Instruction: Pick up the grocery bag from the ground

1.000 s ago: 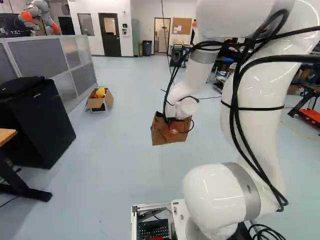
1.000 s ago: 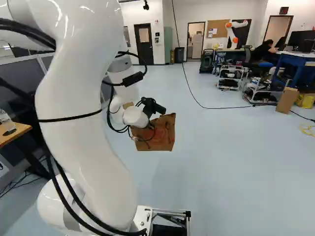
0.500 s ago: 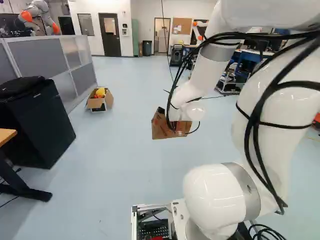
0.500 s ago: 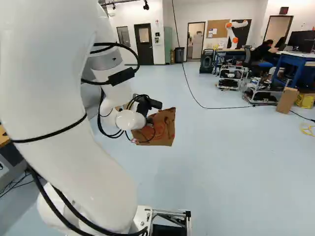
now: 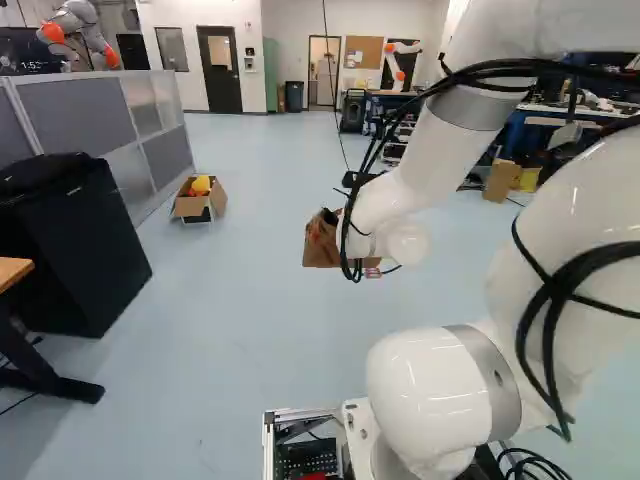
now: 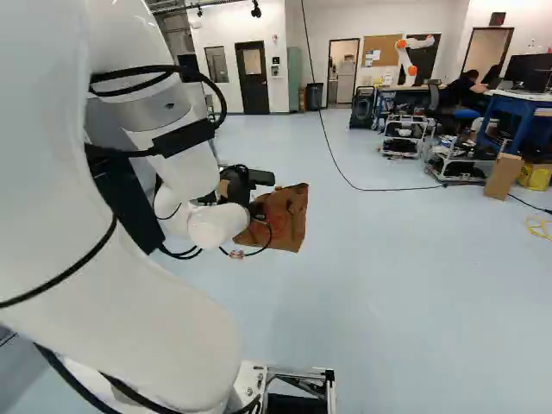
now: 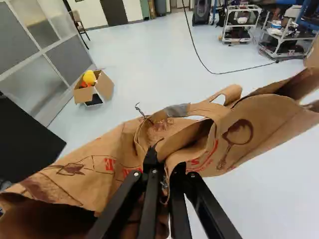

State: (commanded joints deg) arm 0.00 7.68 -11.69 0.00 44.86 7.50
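Note:
In the right base view the brown paper grocery bag (image 6: 285,220) hangs at the far end of my arm, its bottom edge tilted. The black gripper (image 6: 257,210) is beside the bag's upper part, its fingertips hidden there. The left base view shows the bag (image 5: 320,245) partly behind the white wrist. In the wrist view the gripper (image 7: 167,174) is shut on crumpled paper near the handle of the bag (image 7: 249,129), which spreads out to both sides of the fingers. Its underside clears the floor.
An open cardboard box (image 5: 188,206) with yellow and red things stands near the grey partition (image 5: 85,112). A black cabinet (image 5: 75,245) is nearer. Carts (image 6: 403,136) and a cardboard piece (image 6: 503,176) stand right, beyond a floor cable (image 6: 345,179). Other robots (image 5: 80,25) are farther off.
The bag has risen a little in both base views, moving with the gripper. My arm has folded, its upper links swinging outward and nearer the cameras. The base has stayed put.

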